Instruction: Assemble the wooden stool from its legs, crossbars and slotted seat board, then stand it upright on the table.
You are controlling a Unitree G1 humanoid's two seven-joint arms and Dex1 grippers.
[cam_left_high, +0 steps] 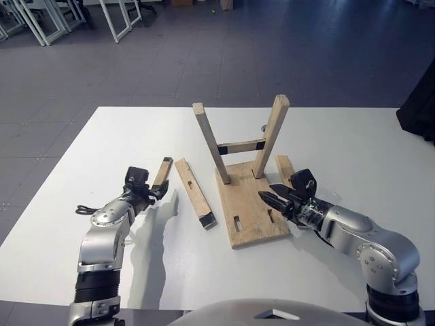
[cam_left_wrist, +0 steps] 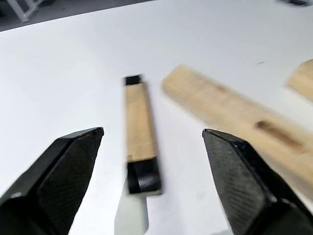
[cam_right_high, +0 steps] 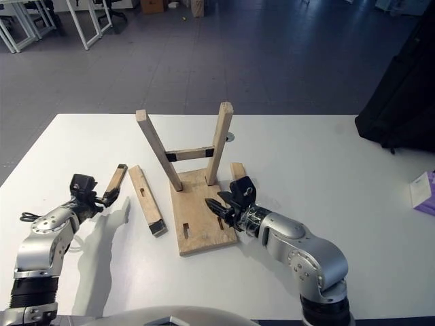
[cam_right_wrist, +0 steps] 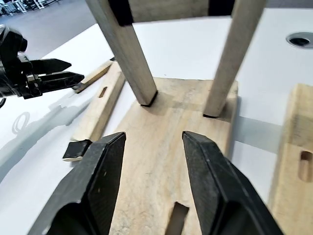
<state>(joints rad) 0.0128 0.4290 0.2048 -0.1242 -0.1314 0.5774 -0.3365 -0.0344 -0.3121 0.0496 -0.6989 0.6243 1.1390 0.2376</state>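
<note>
The slotted seat board lies flat mid-table. Two legs stand in its far slots, joined by a black-tipped crossbar. A loose slotted leg lies to its left, and another leg lies at its right edge. A short crossbar with black ends lies further left. My left gripper is open just short of that crossbar's near end. My right gripper is open low over the seat board, pointing at the standing legs, with nothing between its fingers.
The white table has free room on the right and along the front. A small round hole is in the tabletop behind the standing legs. A dark bag stands on the table's far right side.
</note>
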